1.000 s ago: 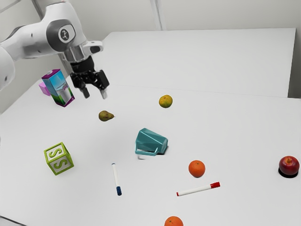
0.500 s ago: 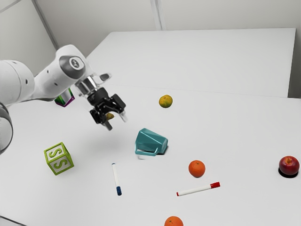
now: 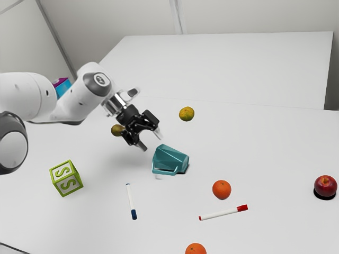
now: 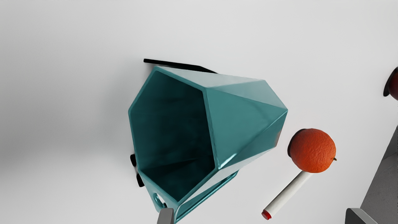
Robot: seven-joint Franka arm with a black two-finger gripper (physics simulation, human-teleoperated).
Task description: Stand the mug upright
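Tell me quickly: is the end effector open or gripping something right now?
End effector: open, holding nothing; the teal mug lies on its side, ungripped.

Room looked lab-like: white robot arm (image 3: 74,103) reached from left of frame over broad white table (image 3: 265,137); pale, plain walls (image 3: 254,16) rose along top and upper left.

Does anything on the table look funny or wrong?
Yes, the teal mug is lying on its side near the open gripper. That's odd because mugs usually stand up. I see nothing spilled or broken.
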